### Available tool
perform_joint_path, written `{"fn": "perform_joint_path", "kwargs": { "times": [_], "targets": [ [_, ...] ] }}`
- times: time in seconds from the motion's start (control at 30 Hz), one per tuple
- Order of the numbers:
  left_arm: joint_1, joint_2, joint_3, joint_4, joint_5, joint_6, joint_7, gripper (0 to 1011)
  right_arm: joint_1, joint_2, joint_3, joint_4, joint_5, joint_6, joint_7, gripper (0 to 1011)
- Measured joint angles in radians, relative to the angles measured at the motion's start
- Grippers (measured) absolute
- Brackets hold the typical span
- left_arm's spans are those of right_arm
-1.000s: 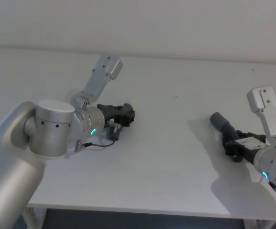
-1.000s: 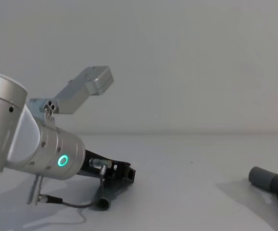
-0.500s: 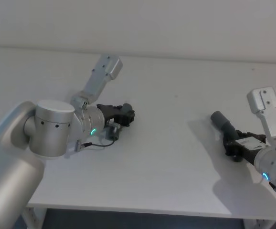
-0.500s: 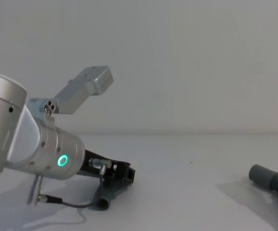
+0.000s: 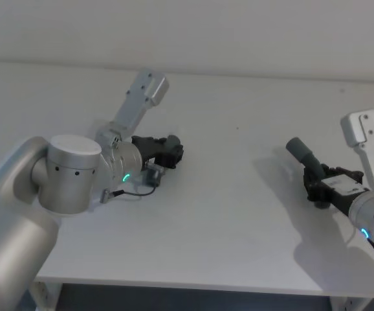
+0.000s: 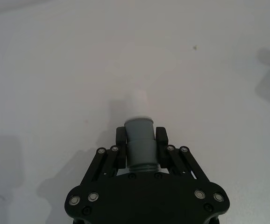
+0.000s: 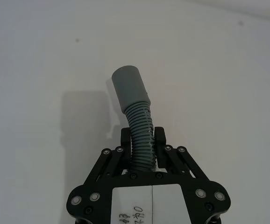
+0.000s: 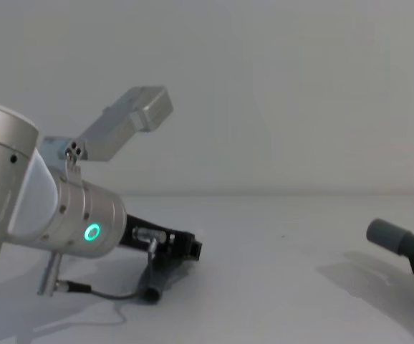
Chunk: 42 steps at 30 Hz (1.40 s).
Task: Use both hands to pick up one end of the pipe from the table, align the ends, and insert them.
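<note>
My left gripper (image 5: 172,153) is shut on the straighter dark grey pipe piece (image 6: 140,140), low over the white table (image 5: 239,214) at centre left. Its white tip (image 6: 137,100) pokes out past the fingers, and its rear end (image 8: 152,289) droops close to the table under the wrist. My right gripper (image 5: 317,186) is at the right, shut on the ribbed part of the curved hose (image 7: 141,134). The hose's smooth grey cuff (image 7: 130,88) points forward and up, clear of the table (image 8: 387,234). The two ends are far apart.
A plain white wall rises behind the table's far edge (image 5: 252,79). The left arm's silver elbow link (image 5: 138,97) sticks up above the table behind the left gripper. A wide bare stretch of table (image 5: 239,162) lies between the grippers.
Both grippers have risen slightly with their pipe pieces. The right one has also shifted a little to the right, lifting the grey cuff higher off the table.
</note>
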Motion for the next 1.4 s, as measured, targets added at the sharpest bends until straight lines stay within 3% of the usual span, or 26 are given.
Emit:
{"fn": "perform_joint_path", "kwargs": {
  "times": [0.53,0.93,1.4],
  "targets": [
    [-0.037,0.058,0.026,-0.049,0.045,-0.048,-0.060,368,0.016,0.054,0.032,-0.023,0.021,-0.118,0.108,286],
    [-0.084,0.130,0.064,-0.055,0.059,-0.109,-0.193,368,0.025,0.142,0.048,-0.014,0.057,-0.236,0.258,286],
    [-0.154,0.238,0.118,-0.047,0.054,-0.201,-0.413,368,0.045,0.247,0.041,0.026,0.096,-0.392,0.442,286]
  ]
}}
